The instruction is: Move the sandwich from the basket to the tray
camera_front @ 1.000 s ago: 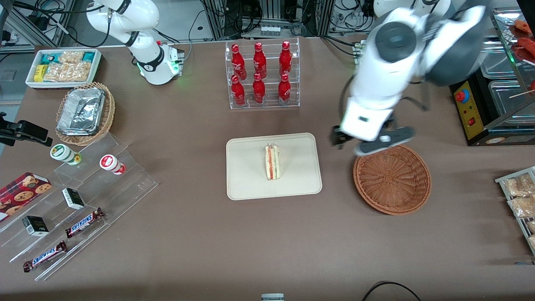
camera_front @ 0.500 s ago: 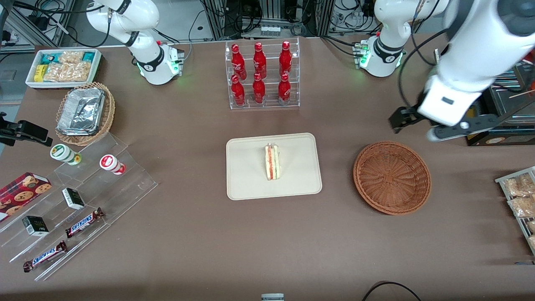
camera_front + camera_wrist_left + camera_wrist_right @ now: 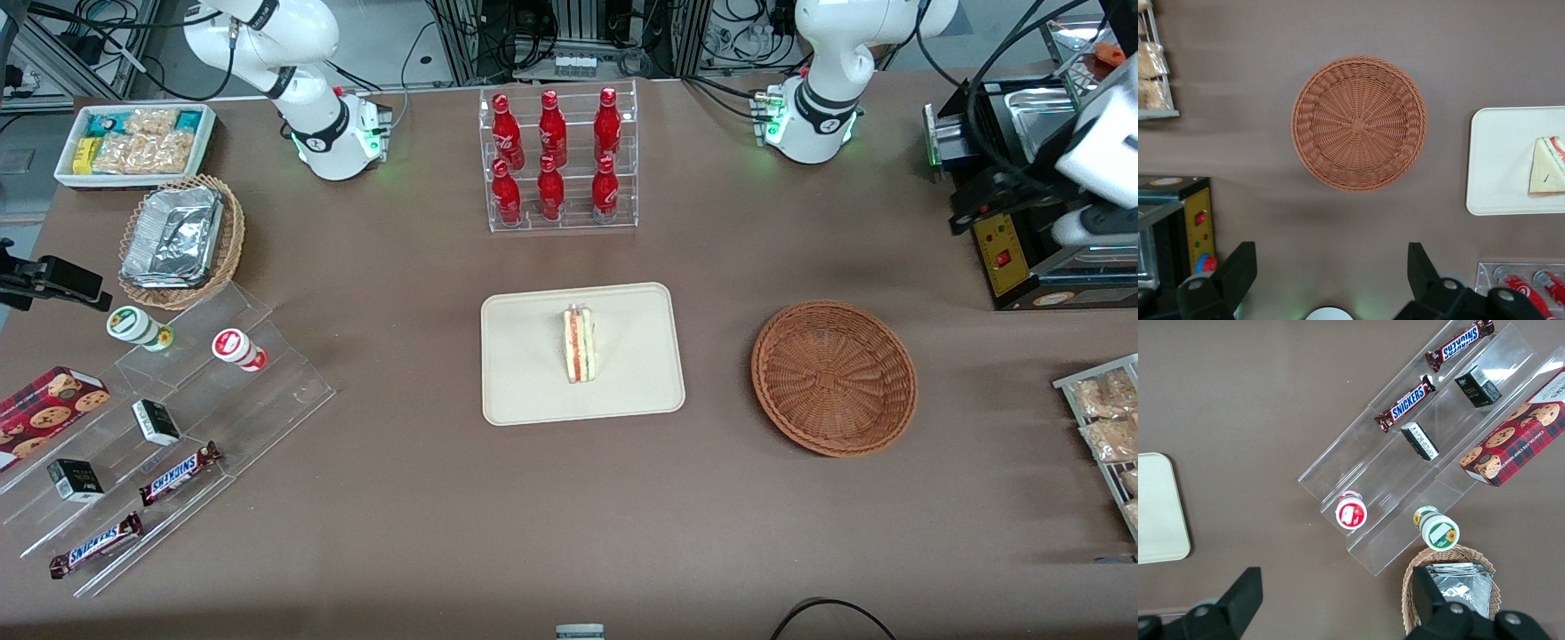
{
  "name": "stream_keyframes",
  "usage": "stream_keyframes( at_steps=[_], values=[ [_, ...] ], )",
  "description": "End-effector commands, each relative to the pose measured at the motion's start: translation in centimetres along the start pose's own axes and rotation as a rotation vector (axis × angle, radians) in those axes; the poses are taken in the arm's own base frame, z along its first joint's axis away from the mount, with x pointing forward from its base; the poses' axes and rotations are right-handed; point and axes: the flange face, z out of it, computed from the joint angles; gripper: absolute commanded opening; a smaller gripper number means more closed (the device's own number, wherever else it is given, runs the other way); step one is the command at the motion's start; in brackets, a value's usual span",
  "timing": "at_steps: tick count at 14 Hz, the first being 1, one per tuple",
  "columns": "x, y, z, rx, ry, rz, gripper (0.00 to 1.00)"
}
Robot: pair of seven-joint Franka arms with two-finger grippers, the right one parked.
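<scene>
The small triangular sandwich (image 3: 580, 345) of pale bread with a red-orange filling stripe stands on the flat cream-beige rectangular tray (image 3: 524, 391), near the tray's centre and clear of its rim. The round reddish-brown wicker basket (image 3: 834, 378) sits well apart from the tray, toward the working arm's end of the brown counter (image 3: 427, 498), and shows only plain weave inside. The black two-finger gripper (image 3: 1328, 280) hangs high above the counter's edge at that same end, over the black box with the yellow panel (image 3: 1000, 249), its fingers spread apart and gripping nothing.

Judged from this layout, the transfer looks done, and the step in hand is the retreat to rest. To do it well:

- Keep the gripper high and its fingers apart, so that nothing on the counter is caught.
- Steer the arm clear of the black box and the metal equipment beside it; these are the nearest obstacles.
- Leave the tray untouched: the sandwich balances on a narrow edge, so a knock to the tray could tip it.
- Confirm in the wrist view that the sandwich lies wholly inside the tray's rim before you stop.
</scene>
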Motion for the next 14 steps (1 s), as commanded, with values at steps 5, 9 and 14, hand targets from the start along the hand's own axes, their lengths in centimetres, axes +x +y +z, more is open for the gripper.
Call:
stream_keyframes(
  at_steps=[5,9,14],
  values=[
    [2.2,-1.9,1.6,-0.015,0.014,-0.012,1.0],
    [3.0,-2.3,1.3,-0.003,0.025,-0.017,1.0],
    [3.8,-2.8,0.9,-0.001,0.041,-0.025,1.0]
  ],
)
